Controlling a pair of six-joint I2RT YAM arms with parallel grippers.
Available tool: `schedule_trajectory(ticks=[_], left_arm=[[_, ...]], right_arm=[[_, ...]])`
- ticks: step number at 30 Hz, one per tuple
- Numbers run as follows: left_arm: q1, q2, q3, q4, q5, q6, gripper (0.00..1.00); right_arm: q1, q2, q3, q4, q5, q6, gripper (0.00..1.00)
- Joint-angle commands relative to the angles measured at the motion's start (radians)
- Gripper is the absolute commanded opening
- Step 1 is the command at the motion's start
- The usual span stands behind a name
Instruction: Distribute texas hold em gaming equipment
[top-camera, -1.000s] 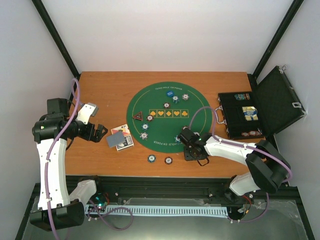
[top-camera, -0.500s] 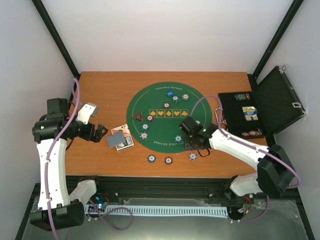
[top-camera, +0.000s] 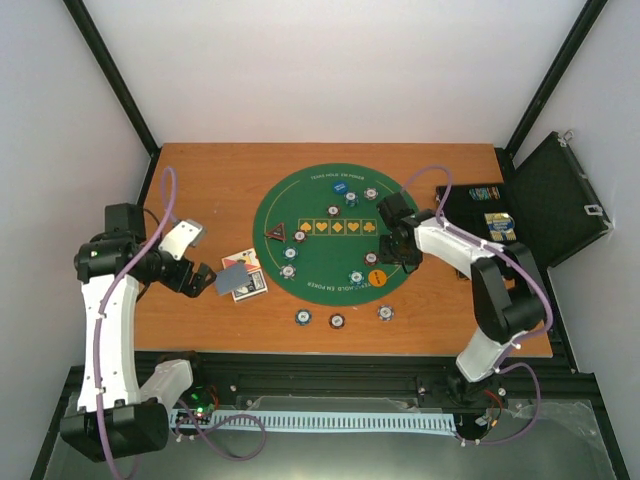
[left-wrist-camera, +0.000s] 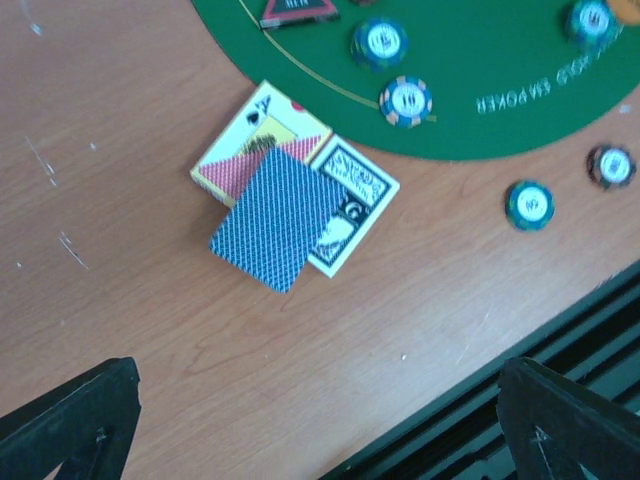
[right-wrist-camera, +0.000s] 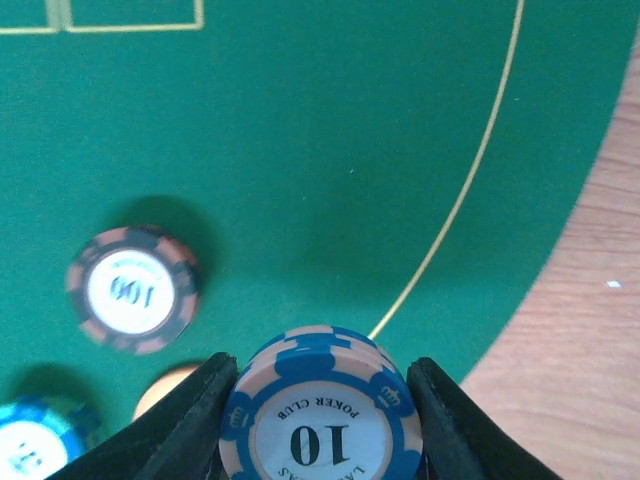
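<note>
Chips are going out one at a time: a second ago your right gripper (top-camera: 402, 248) sat at the near edge of the mat (top-camera: 300, 215), and a dropped chip (top-camera: 385, 313) now lies on the wood there. The gripper has since swung up over the mat's right side. Its fingers are closed against a blue-and-pink 10 chip (right-wrist-camera: 318, 425) held above the felt, so another placement looks due. Your left gripper (top-camera: 204, 276) has edged toward the cards (left-wrist-camera: 290, 205), spread wide and empty.
</note>
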Motion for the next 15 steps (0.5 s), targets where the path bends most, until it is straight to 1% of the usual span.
schedule_trajectory(ticks=[1,3,6,10,11,12,13,15], left_arm=[[0.004,0.011,-0.059,-0.020,-0.051,0.149,1.00],[0.003,0.022,-0.090,-0.008,-0.076,0.192,1.00],[0.003,0.052,-0.119,-0.006,-0.089,0.266,1.00],[0.003,0.075,-0.150,0.009,-0.092,0.372,1.00],[0.003,0.074,-0.163,0.018,-0.094,0.404,1.00],[0.003,0.072,-0.181,0.032,-0.097,0.433,1.00],[0.003,0.070,-0.198,0.049,-0.099,0.462,1.00],[0.003,0.071,-0.229,0.072,-0.101,0.516,1.00]], right_arm=[[-0.032,0.076,0.008,0.079,-0.036,-0.030,0.24],[-0.039,0.112,0.005,0.102,-0.038,-0.032,0.26],[-0.049,0.143,0.000,0.130,-0.048,-0.037,0.27],[-0.056,0.142,-0.022,0.159,-0.056,-0.040,0.31],[-0.056,0.138,-0.026,0.159,-0.058,-0.042,0.34],[-0.056,0.133,-0.027,0.160,-0.057,-0.045,0.42],[-0.056,0.130,-0.027,0.159,-0.057,-0.048,0.52],[-0.056,0.115,-0.023,0.151,-0.055,-0.050,0.67]])
